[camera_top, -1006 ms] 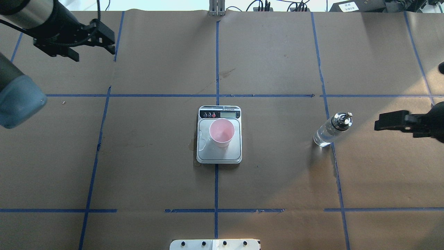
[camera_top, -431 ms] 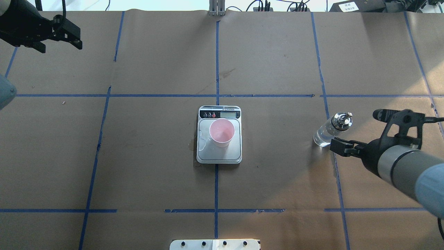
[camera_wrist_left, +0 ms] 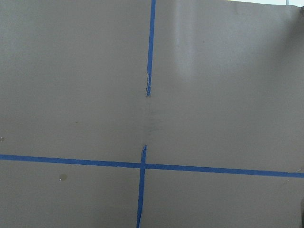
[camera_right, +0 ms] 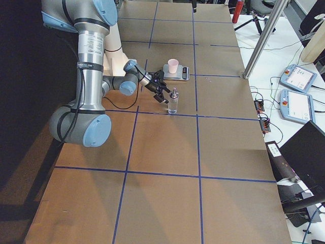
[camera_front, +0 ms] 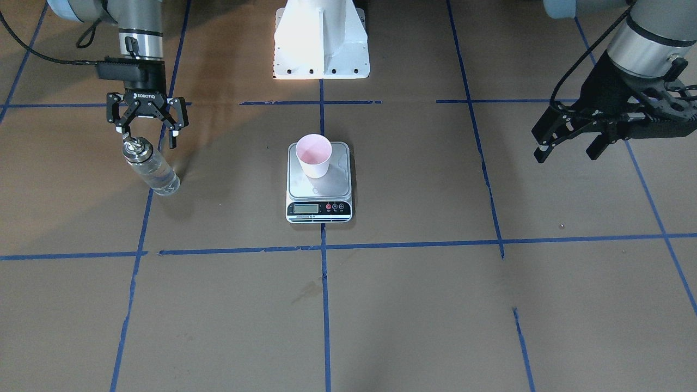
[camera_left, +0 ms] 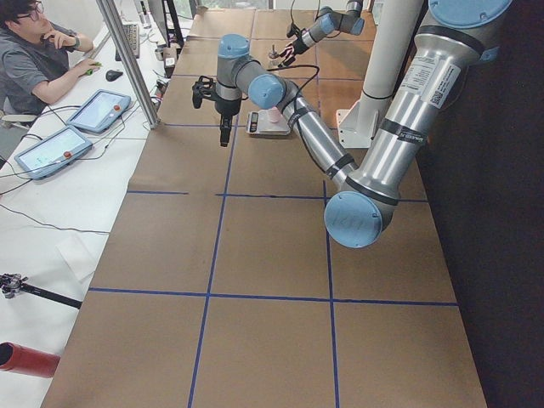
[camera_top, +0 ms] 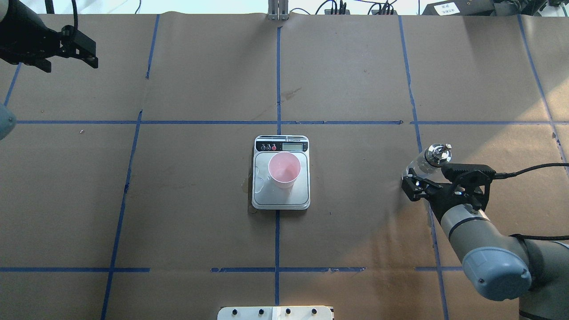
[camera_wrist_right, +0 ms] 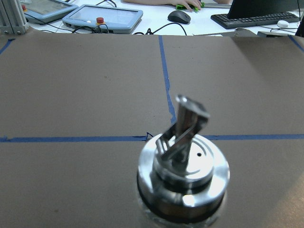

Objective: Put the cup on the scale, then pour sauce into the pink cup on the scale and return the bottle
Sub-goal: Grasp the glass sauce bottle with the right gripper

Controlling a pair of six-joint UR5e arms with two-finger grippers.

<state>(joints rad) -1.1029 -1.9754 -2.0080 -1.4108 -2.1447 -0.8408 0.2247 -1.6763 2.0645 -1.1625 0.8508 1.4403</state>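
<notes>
The pale pink cup stands upright on the scale at the table's middle. The clear glass bottle with its silver collar and spout stands upright at the robot's right, holding clear liquid. My right gripper is open and empty, just on the robot's side of the bottle at collar height, apart from it. The right wrist view shows the collar and spout of the bottle close below. My left gripper is open and empty, raised over the far left of the table.
Blue tape lines split the brown paper cover into squares. A small dark stain lies by the scale's left side. The white robot base stands at the near edge. Tablets and a keyboard lie beyond the far edge.
My right arm has swung in from the right edge and brought its open gripper close behind the bottle. My left arm has drawn back toward the far left corner. Cup, scale and bottle have not moved.
</notes>
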